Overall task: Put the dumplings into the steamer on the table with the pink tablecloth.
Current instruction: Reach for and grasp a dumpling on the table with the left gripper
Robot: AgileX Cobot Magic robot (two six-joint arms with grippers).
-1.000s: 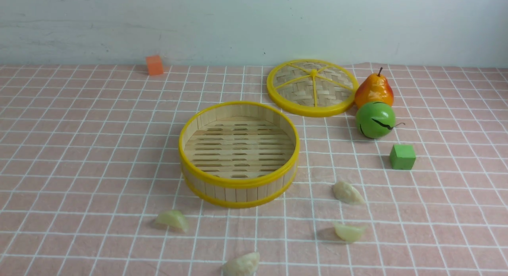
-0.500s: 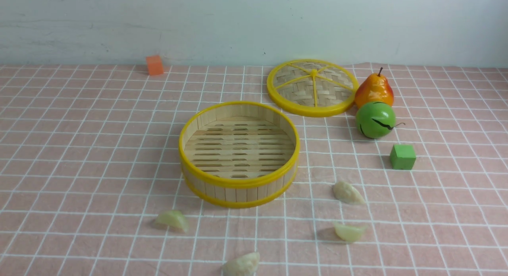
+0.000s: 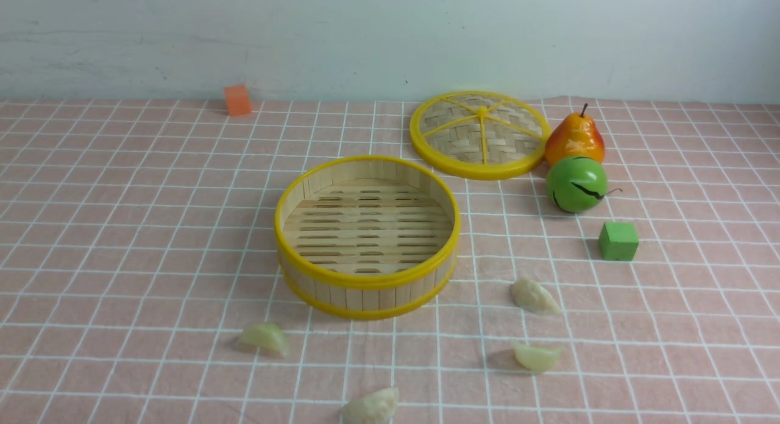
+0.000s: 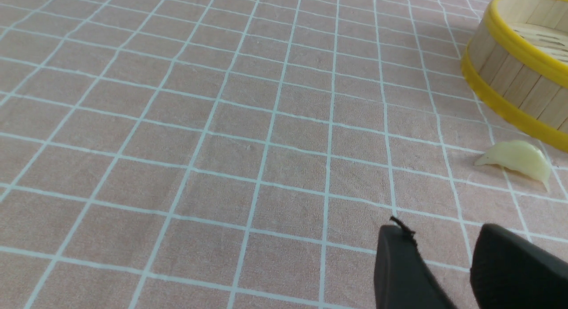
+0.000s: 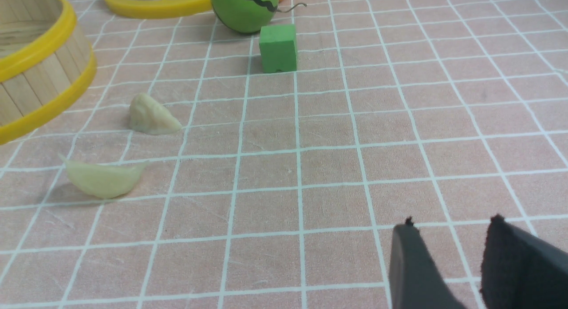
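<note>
- None of the four dumplings is in the steamer. They all lie on the pink tablecloth in front of it: the left dumpling, the front dumpling, the far right dumpling and the near right dumpling.
- The left tool and the right tool each hang low over the bench, fingers apart with nothing between them.
- The dumplings look smooth and low, so fingers closing off-centre would probably squirt one sideways rather than lift it.
- Coming down too deep could pinch the cloth, and lifting that fold would drag the steamer and scatter the rest.
- The steamer looks light. The left dumpling lies close to its wall, so a knock on the yellow rim could shove or tip it.
- The front dumpling is cut off by the edge of the front view, so aiming at it is less sure.
- A drop from too high may bounce a dumpling out over the shallow wall.
- The lid has a matching yellow rim and could be taken for the target.
- If both arms reach the steamer together, they could collide.
</note>
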